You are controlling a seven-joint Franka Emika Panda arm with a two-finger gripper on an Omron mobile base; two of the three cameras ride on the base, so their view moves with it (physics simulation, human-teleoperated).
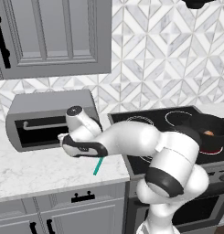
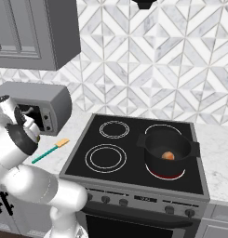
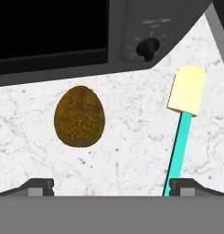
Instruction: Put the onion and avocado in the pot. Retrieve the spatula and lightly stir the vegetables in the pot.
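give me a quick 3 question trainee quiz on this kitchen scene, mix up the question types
1. True or false: the onion is already in the pot.
2. In the hand view, the avocado lies on: A) the stove, B) the marble counter, C) the microwave.
3. Fill in: the gripper hovers with its jaws ____ above the avocado and the spatula.

Key: 1 true; 2 B; 3 open

You will find the onion (image 2: pixel 168 155) in the pot (image 2: pixel 169 149) on the stove's (image 2: pixel 134 158) right front ring. Avocado (image 3: pixel 79 116) and spatula (image 3: pixel 181 128) lie apart on the counter (image 3: pixel 131 146), before the microwave (image 2: pixel 48 107).
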